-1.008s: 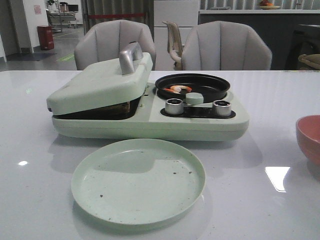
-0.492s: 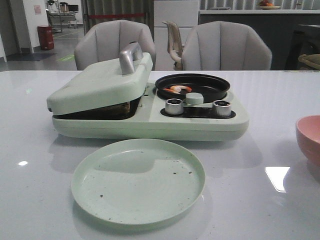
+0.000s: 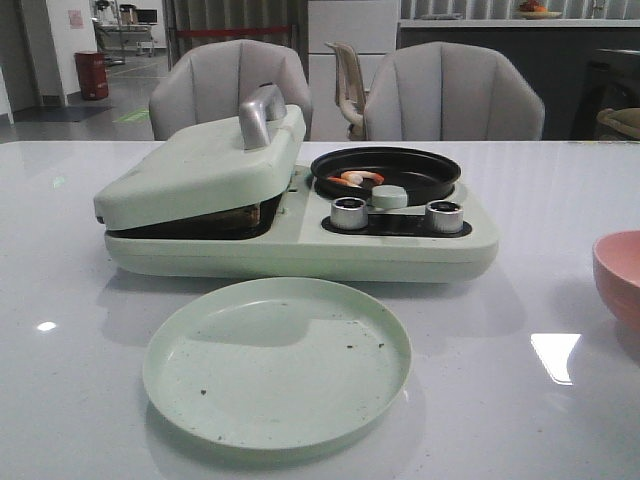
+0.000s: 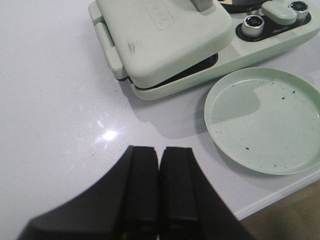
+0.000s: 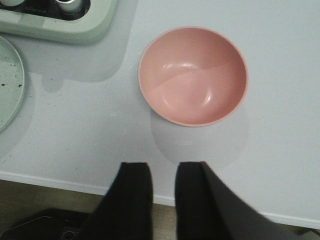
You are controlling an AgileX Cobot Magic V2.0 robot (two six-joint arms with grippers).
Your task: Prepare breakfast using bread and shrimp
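A pale green breakfast maker (image 3: 400, 245) stands mid-table. Its press lid (image 3: 200, 165) rests slightly ajar. A sliver of brown-edged bread (image 3: 264, 211) shows in the gap, and the rest is hidden under the lid. Orange-pink shrimp (image 3: 356, 179) lie in the black pan (image 3: 420, 168) on the maker's right half. My left gripper (image 4: 159, 151) is shut and empty, above the table near its front-left edge, well short of the maker (image 4: 165, 35). My right gripper (image 5: 163, 167) is open a little and empty, over the table's front edge. Neither gripper shows in the front view.
A round pale green plate (image 3: 277, 360) with dark crumbs lies in front of the maker, and also shows in the left wrist view (image 4: 265, 120). A pink bowl (image 5: 193, 75) sits at the right, just beyond my right gripper. Two silver knobs (image 3: 348, 212) face front. Chairs stand behind the table.
The pink bowl at the right edge looks lighter now, as a shadow over it has gone. The maker, plate and shrimp have not moved.
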